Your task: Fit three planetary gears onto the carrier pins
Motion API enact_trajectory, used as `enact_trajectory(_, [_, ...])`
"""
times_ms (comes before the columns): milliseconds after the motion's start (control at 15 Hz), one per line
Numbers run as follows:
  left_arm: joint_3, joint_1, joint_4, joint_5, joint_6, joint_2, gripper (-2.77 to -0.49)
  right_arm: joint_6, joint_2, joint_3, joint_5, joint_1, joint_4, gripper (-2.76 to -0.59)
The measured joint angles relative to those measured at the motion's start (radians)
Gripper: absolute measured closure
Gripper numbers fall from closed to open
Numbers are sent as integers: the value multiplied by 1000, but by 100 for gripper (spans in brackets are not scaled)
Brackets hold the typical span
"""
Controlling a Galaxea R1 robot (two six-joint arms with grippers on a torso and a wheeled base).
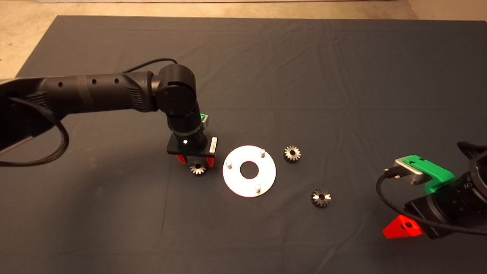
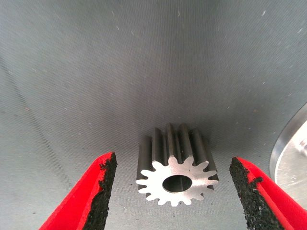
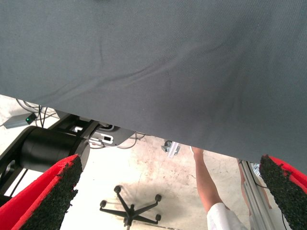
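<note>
Though partly hidden by left claw [image 1: 197, 161], gear [image 1: 198, 168] between parted fingers.

Three small shiny steel toothed gears lie on the one dark grey mat [image 1: 304, 76]: one left of centre [image 1: 198, 168], one right of centre [image 1: 292, 153], one lower right of centre [image 1: 320, 198]. One flat round silver plate with a large central hole [image 1: 249, 171] sits at the centre of the frame, and three short silver cylindrical pegs stand on it: one at its upper right [image 1: 262, 152], one at its left [image 1: 229, 164], one at its lower edge [image 1: 258, 187].
</note>
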Motion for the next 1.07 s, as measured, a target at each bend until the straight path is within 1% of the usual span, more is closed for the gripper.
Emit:
enact_trajectory(867, [0, 3, 0, 0, -3, 5, -166, 0, 0, 1, 0, 0, 0, -275])
enact_trajectory(1067, [9, 10, 0, 1, -7, 1, -166, 0, 0, 1, 0, 0, 0, -275])
